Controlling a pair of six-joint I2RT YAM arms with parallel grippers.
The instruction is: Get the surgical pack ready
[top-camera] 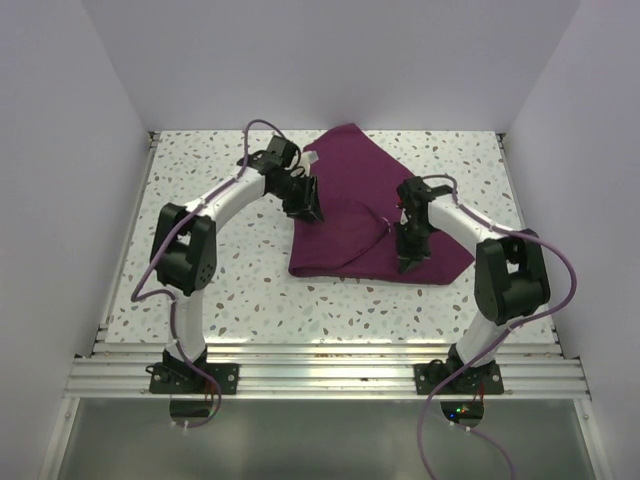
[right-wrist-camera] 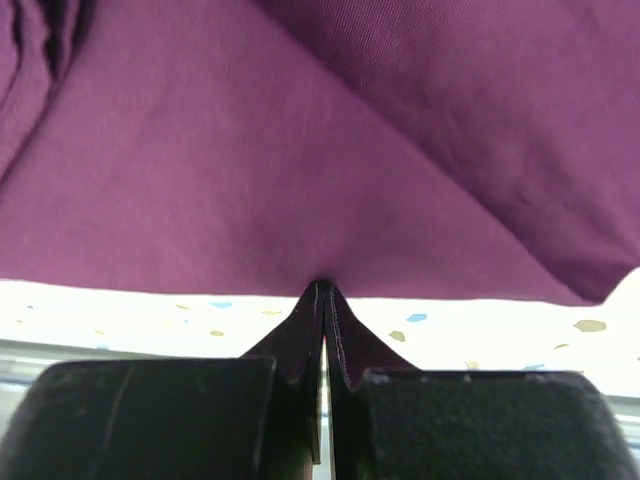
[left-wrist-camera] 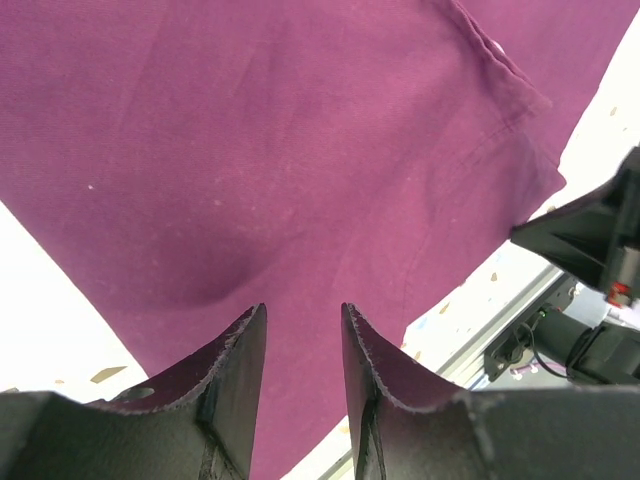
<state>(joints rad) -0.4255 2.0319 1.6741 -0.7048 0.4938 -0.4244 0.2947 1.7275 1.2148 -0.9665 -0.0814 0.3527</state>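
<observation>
**Left tool open over the cloth, right tool shut at its near edge**

The left tool [top-camera: 308, 212] [left-wrist-camera: 303, 318] points down with its jaws apart. A clear gap stands between them, and nothing is seen caught in it. Directly beneath lies the surgical pack [top-camera: 350, 200] [left-wrist-camera: 300, 150] [right-wrist-camera: 250, 150], whose purple-maroon fabric fills most of the left wrist view.

The right tool [top-camera: 408, 264] [right-wrist-camera: 322, 290] has its jaws pressed flat together. Their tips meet the cloth's edge where it borders the pale speckled table [top-camera: 220, 290] [right-wrist-camera: 150, 312]. Whether any fabric is pinched between them cannot be told.

From above, the cloth lies folded into a rough triangle on the table, reaching from the middle towards 12 o'clock. Its peak points to 12 o'clock and its long edge runs along the 6 o'clock side. The left tool sits at the cloth's 9 o'clock side. The right tool sits near its 5 o'clock corner. A diagonal fold line crosses the right wrist view.
</observation>
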